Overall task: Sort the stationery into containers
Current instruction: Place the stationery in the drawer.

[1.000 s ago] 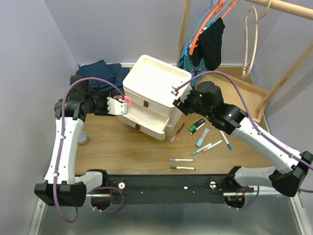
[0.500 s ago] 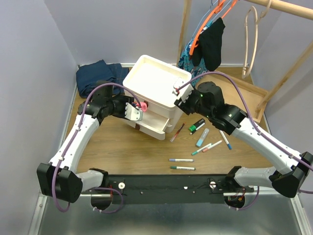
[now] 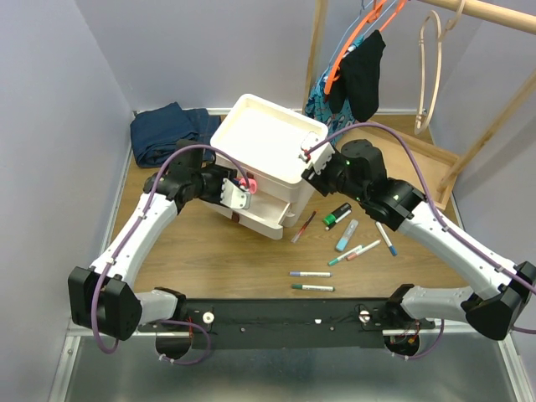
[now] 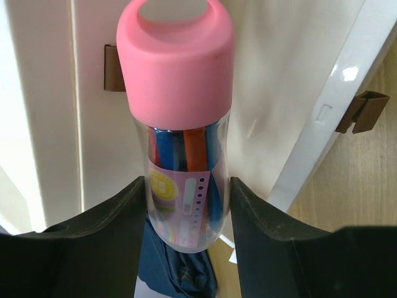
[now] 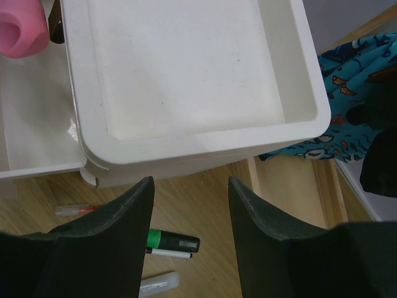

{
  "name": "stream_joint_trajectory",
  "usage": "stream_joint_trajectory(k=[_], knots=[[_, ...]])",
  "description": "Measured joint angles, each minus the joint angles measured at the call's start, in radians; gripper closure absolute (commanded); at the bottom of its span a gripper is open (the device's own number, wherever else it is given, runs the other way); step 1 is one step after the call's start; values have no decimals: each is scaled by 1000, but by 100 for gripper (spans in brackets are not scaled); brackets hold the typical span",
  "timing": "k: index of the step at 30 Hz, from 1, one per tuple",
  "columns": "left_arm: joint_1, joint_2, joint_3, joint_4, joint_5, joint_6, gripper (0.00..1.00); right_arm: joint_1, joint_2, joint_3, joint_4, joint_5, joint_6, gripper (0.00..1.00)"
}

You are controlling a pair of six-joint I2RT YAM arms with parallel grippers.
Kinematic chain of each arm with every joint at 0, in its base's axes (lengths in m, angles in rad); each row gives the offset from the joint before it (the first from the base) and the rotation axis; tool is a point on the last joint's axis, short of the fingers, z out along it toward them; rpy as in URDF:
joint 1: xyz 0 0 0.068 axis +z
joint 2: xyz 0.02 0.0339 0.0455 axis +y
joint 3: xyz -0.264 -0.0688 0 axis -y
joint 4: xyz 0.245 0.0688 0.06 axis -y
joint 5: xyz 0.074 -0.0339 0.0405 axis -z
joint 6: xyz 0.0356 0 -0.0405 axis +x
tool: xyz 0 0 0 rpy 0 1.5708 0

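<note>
One item is being handled: the left gripper (image 4: 186,205) is clamping a pink-capped tube of pens (image 4: 180,124) at the drawer stack (image 3: 268,142), over a pulled-out drawer (image 3: 260,213). At three o'clock, the right gripper (image 5: 189,205) is hovering half-open, empty. Seven-odd markers (image 3: 310,274) are lying unsorted around five o'clock.
</note>
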Motion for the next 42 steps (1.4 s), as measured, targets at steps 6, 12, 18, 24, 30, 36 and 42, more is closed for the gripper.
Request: stream_joint_trajectory(k=[6, 12, 18, 24, 30, 36, 42], knots=[[-4, 0, -13, 1, -9, 1, 46, -11, -7, -8, 3, 0, 0, 41], [-5, 0, -19, 2, -22, -4, 38, -13, -8, -18, 6, -1, 0, 40], [-5, -5, -18, 8, -23, -30, 29, -13, -8, -27, 10, -1, 0, 39], [-5, -26, 22, 10, -16, -94, 27, -13, -8, -29, 10, -1, 0, 39], [-5, -121, 45, 7, -11, -127, 25, -13, -9, -31, 11, -1, 0, 38], [2, -281, 38, -145, -71, -137, 21, -13, -22, -46, 14, -1, 0, 38], [156, -244, 106, -480, -91, -127, 21, -19, -35, -64, 17, -8, 2, 38]])
